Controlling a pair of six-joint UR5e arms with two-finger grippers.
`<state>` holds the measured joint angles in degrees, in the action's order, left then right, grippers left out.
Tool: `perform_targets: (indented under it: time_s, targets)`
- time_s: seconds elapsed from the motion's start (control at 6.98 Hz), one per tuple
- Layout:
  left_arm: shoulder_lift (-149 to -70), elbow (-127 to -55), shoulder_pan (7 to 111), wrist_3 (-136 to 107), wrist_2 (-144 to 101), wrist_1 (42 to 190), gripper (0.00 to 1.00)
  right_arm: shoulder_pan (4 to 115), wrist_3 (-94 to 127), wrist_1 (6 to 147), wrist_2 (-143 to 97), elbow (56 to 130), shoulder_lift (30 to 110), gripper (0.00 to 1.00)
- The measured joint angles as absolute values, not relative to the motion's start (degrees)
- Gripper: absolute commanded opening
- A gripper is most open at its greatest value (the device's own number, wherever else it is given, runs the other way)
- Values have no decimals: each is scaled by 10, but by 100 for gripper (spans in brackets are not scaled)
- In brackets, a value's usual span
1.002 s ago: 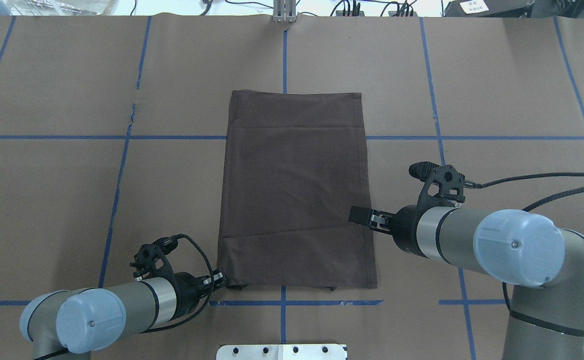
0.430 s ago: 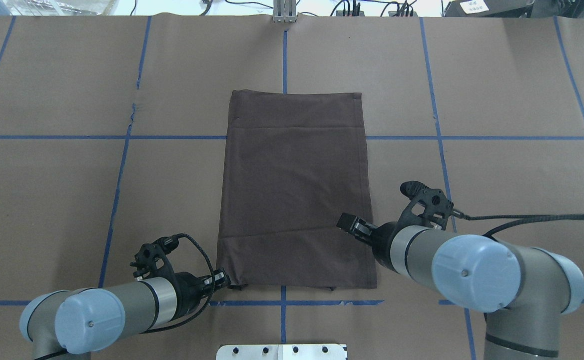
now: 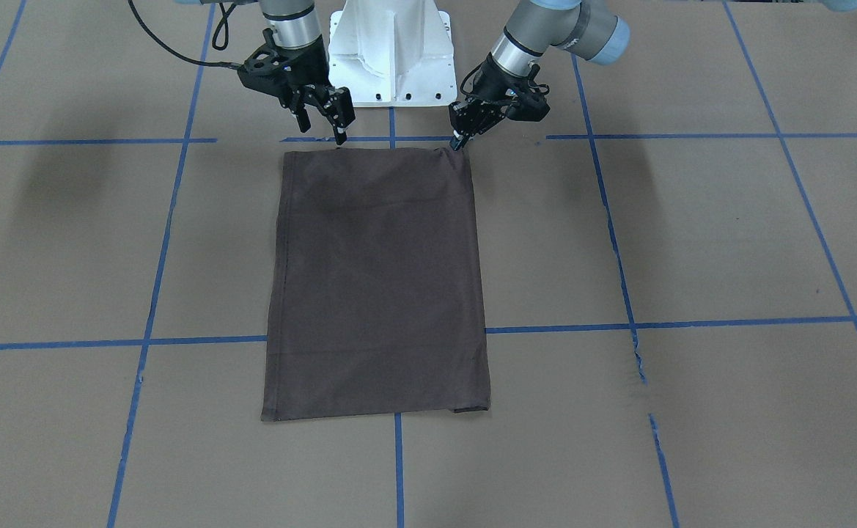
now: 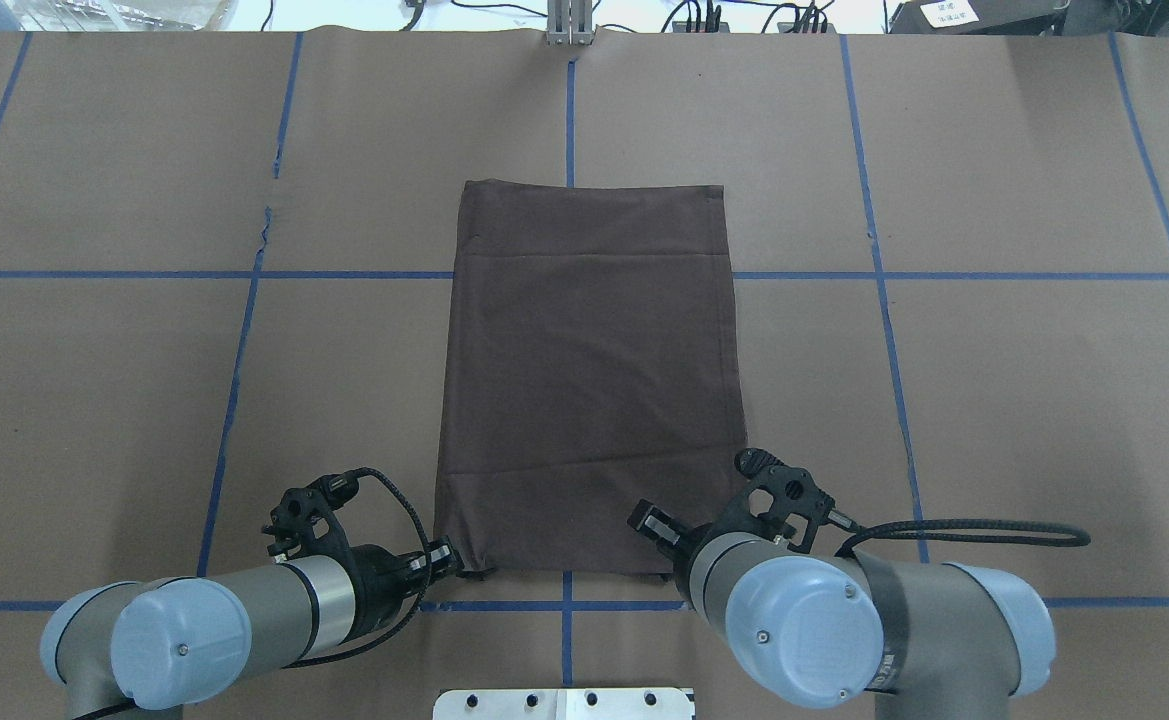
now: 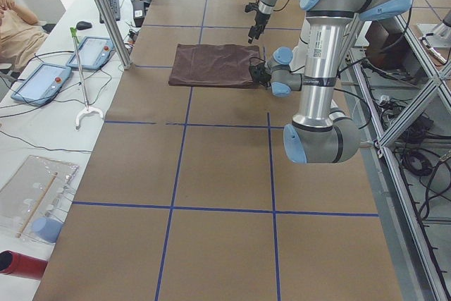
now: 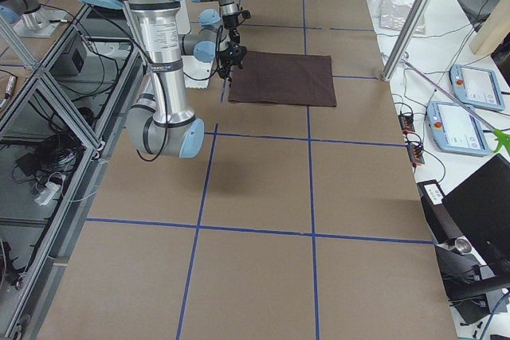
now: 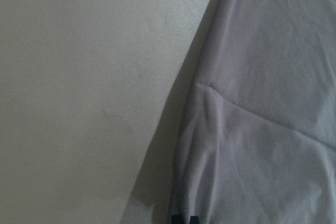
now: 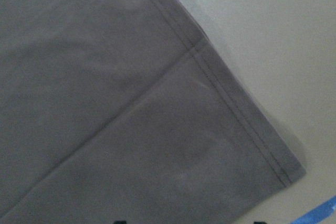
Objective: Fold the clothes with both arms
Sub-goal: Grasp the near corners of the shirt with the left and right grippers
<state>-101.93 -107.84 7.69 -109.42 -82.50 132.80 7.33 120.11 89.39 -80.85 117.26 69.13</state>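
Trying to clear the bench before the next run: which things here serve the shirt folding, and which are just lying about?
Job: dark brown folded cloth T-shirt; left arm's black two-finger tool; right arm's black two-finger tool.
Lying about: two grey touchscreen tablets; white hooked pole; red cylinder.

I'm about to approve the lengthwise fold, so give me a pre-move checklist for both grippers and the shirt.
1. Left gripper shut on the T-shirt's near-left corner: ok, the cloth puckers up where it pinches.
2. Right gripper open: ok.
3. Right gripper on the near-right corner: not ok, it hangs over the near edge, inboard of the corner.
4. Right gripper touching the cloth: no, it hovers above it.
5. T-shirt lying flat as a rectangle: ok.
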Motion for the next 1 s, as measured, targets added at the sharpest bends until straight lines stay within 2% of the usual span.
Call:
perform_targets:
  time_s: [0.14, 0.29, 1.0]
  targets:
    - [-1021, -1079, 76, -1094, -822, 1328, 0, 67, 1228, 901, -808, 1148, 680, 62]
    - [-1021, -1079, 74, -1094, -819, 1328, 0, 66, 1248, 903, -808, 1135, 676, 61]
    - [-1021, -1080, 73, -1094, -816, 1328, 0, 77, 1264, 906, -811, 1108, 674, 65]
